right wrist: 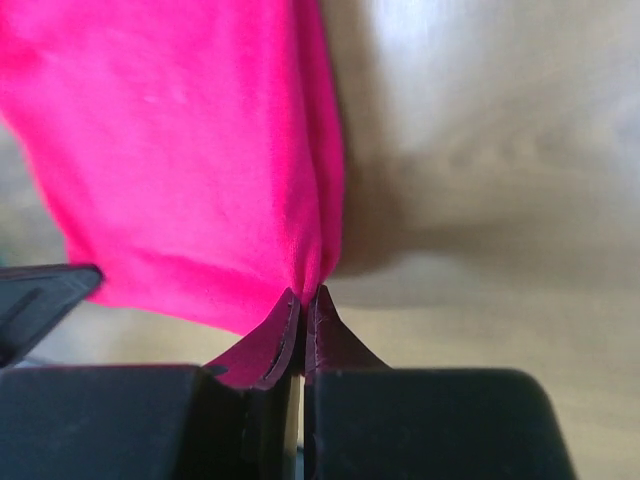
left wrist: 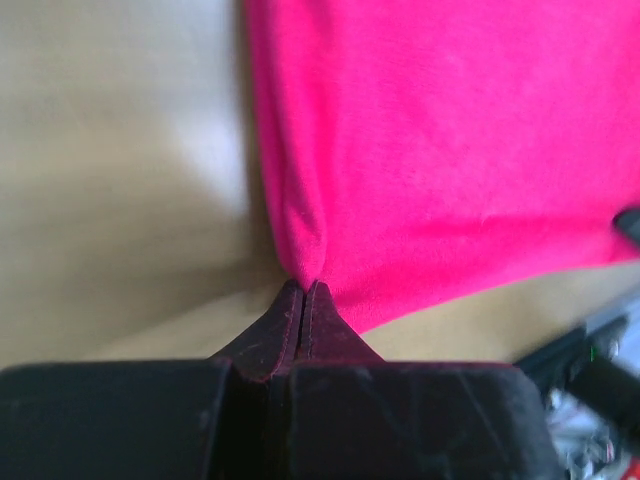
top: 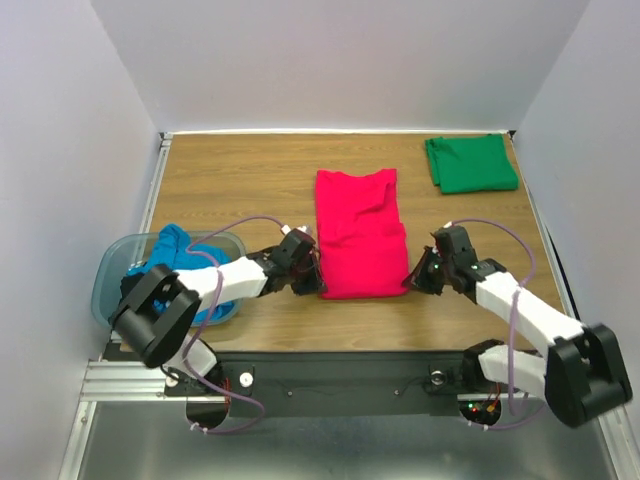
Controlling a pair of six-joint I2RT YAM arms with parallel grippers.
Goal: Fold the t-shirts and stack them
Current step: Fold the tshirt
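The crimson-pink t-shirt (top: 358,232) lies folded into a long strip in the middle of the table. My left gripper (top: 316,282) is shut on its near left corner (left wrist: 305,262). My right gripper (top: 413,280) is shut on its near right corner (right wrist: 310,270). Both hold the near hem low over the table. A folded emerald green t-shirt (top: 470,163) lies at the far right. The bright blue t-shirt (top: 180,262) sits crumpled in the tub at the left.
A translucent grey-blue plastic tub (top: 112,274) stands at the near left edge of the wooden table (top: 240,180). White walls close in the back and both sides. A metal rail runs along the near edge.
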